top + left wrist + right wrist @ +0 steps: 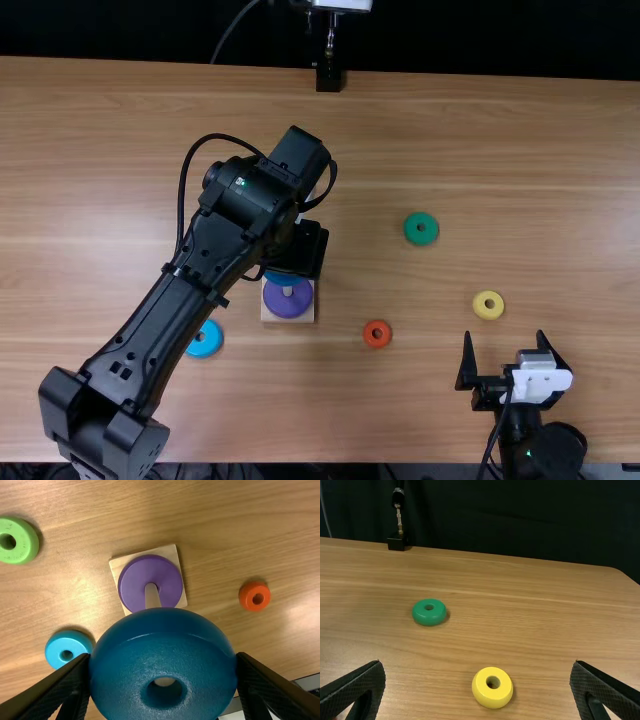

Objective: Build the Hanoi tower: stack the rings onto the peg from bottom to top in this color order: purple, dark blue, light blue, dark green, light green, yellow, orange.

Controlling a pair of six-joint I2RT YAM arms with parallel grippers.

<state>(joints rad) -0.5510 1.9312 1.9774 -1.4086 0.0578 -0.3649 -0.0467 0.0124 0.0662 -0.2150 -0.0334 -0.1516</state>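
My left gripper (pixel 302 250) is over the wooden base (pixel 304 319); in the left wrist view, the gripper (pixel 164 662) is shut on the dark blue ring (pixel 120 690). The purple ring (pixel 135 587) lies around the peg (pixel 152 598), whose upper part the held ring overlaps from this angle. My right gripper (pixel 504 345) stands open near the table's front right; it also appears in the right wrist view (pixel 477 664). Loose on the table are the light blue ring (pixel 205 348), orange ring (pixel 377 343), yellow ring (pixel 492 698), dark green ring (pixel 436 616) and light green ring (pixel 17 552).
A black stand (pixel 329 78) is at the table's far edge. The left arm crosses above the left half of the table (pixel 100 200), close over the light blue ring. The yellow ring lies just beyond the right gripper's fingertips.
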